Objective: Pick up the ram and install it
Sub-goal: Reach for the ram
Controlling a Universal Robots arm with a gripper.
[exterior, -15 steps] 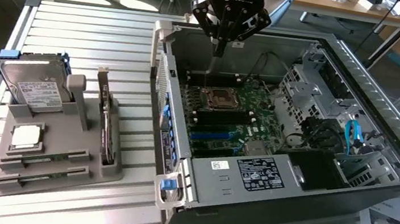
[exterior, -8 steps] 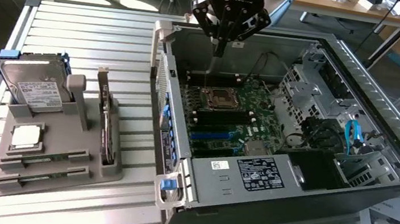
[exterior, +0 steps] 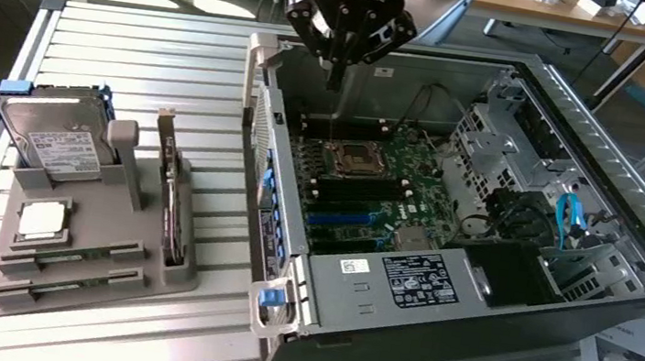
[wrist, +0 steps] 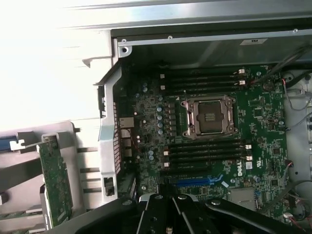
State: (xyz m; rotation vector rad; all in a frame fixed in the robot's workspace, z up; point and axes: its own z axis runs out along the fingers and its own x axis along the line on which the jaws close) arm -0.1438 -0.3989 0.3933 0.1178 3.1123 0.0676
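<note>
On the slatted desk [exterior: 205,332], at its near end, a grey holder [exterior: 162,285] is carrying the spare parts. The ram [exterior: 77,252] seems to be sitting edge-up in one of the holder's nearest slots as a thin strip, though it is too small to tell for certain. Just behind it a square silver processor chip [exterior: 42,218] is lying flat, a hard drive [exterior: 57,143] is leaning up at the holder's far end, and a dark expansion card [exterior: 172,204] is standing upright on the side nearest the computer.

Beside the holder, on the exterior view's right, an open computer case [exterior: 401,347] is lying on its side, exposing the motherboard [exterior: 402,186] with its empty processor socket [wrist: 209,116] and dark memory slots [wrist: 204,151].

Farther back, the pincer [exterior: 332,78] is hanging over the case's far end, above the board, touching nothing. Its fingers [wrist: 158,214] are pressing together, and nothing is showing between them.
</note>
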